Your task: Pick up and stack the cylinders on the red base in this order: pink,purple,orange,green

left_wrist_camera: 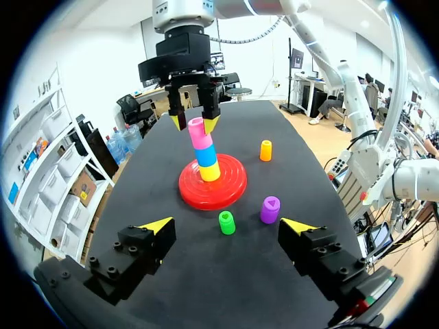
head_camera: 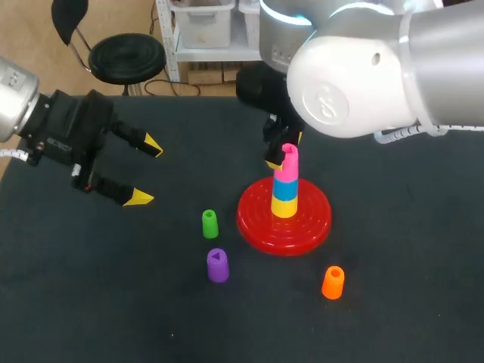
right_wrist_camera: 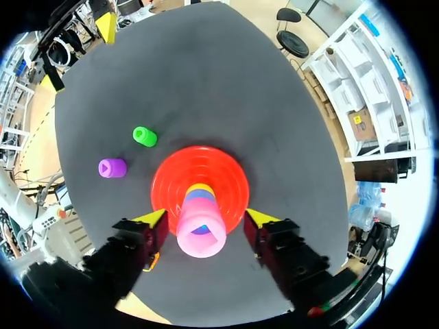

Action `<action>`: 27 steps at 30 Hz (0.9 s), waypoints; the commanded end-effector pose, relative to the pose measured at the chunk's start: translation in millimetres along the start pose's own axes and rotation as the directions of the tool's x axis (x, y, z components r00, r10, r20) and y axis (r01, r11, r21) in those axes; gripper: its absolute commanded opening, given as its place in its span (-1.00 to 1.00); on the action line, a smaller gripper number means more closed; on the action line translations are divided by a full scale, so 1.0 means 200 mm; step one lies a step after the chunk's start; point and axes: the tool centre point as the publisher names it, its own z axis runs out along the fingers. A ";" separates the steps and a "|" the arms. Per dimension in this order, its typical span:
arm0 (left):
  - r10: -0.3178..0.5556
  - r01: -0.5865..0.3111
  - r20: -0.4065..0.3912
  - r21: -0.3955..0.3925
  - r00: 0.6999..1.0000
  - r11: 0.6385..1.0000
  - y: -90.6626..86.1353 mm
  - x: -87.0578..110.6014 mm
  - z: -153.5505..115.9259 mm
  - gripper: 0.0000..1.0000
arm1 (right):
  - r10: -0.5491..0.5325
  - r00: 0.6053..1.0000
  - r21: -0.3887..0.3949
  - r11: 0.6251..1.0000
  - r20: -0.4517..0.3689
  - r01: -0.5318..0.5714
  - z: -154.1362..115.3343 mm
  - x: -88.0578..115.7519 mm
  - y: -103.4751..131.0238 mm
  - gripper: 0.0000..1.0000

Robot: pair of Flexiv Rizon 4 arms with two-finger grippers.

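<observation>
Our right arm reaches over the round red plastic base (head_camera: 249, 227), which sits on the black table (head_camera: 76, 287) a little right of the middle. On the base's centre stands a short column: a yellow cylinder (head_camera: 284, 206) at the bottom, a blue cylinder (head_camera: 285, 187) on it, and the pink plastic cylinder (head_camera: 288, 162) on top, sitting square. Our right gripper (right_wrist_camera: 204, 218) hangs directly over this column with the pink cylinder between its fingers. In the right wrist view the jaws are spread, with a gap between each yellow tip and the pink wall, so nothing is pinched. The small green plastic cylinder (head_camera: 209, 224) stands upright on the table just beside the base's left rim, apart from it. The purple plastic cylinder (head_camera: 218, 265) stands near the green one, closer to us, with a triangular opening showing in its top. The orange plastic cylinder (head_camera: 333, 282) stands alone off the base's near right side, well apart from the other two. Our left gripper (head_camera: 146, 172) hovers over the left part of the table, well away from the base and the loose cylinders. Its jaws are spread wide and hold nothing.
</observation>
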 end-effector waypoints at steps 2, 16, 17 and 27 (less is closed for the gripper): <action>0.002 -0.002 0.003 -0.001 1.000 1.000 0.00 0.01 0.00 1.00 | 0.007 1.000 0.025 1.000 0.025 -0.008 -0.04 0.03 0.01 1.00; 0.002 -0.002 0.003 -0.001 1.000 1.000 0.00 0.01 0.00 1.00 | 0.097 0.988 0.193 0.974 0.123 -0.120 -0.31 0.17 -0.16 1.00; 0.002 -0.002 0.003 -0.001 1.000 1.000 0.00 0.01 0.00 1.00 | 0.099 0.987 0.201 0.972 0.127 -0.123 -0.33 0.19 -0.16 1.00; 0.002 -0.002 0.003 -0.001 1.000 1.000 0.00 0.01 0.00 1.00 | 0.125 0.983 0.186 0.971 0.136 -0.149 -0.30 0.41 -0.07 1.00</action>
